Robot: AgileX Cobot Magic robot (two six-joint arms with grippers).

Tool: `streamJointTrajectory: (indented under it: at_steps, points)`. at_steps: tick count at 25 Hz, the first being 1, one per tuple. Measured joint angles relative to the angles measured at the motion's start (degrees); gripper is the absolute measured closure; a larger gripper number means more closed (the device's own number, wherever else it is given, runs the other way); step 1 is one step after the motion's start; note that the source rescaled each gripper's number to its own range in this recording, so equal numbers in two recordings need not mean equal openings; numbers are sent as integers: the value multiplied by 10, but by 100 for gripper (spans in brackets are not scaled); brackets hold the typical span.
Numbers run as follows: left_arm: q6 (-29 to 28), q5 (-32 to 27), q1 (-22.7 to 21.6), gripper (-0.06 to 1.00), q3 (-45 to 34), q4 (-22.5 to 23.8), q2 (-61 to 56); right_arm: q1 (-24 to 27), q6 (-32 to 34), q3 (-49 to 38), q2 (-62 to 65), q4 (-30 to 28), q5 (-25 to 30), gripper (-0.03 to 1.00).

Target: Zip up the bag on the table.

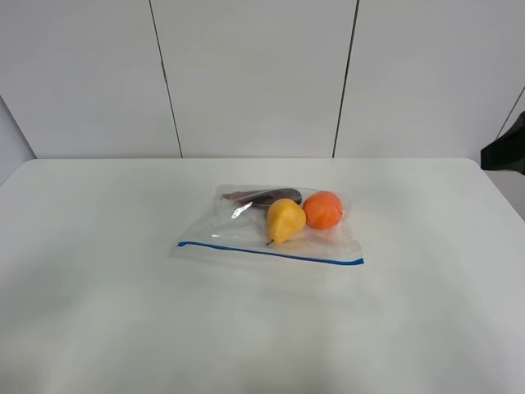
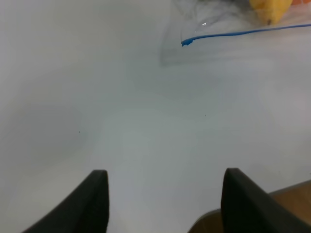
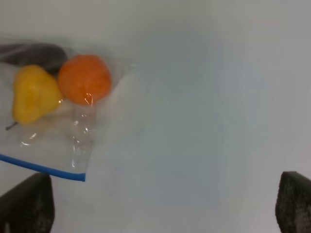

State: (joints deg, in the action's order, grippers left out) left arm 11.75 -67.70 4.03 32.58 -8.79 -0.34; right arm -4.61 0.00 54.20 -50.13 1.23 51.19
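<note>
Bare test station, likely a lab

A plain white table (image 1: 98,287) is set against blank grey wall panels (image 1: 254,78) with dark seams; only a bag (image 1: 271,226) of fruit is laid on the table, nothing homely around it.

Bright, even light with soft shadows; both wrist views are fairly sharp, the overhead view sharper

Glossy crinkled clear plastic bag (image 1: 271,223), matte smooth white table (image 1: 98,287)
</note>
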Motion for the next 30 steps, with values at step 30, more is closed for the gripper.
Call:
streamJointTrajectory:
  at_steps: [30]
  points:
    - [0, 0, 0, 14, 0, 0, 0, 0, 57, -211, 399, -2, 102, -3]
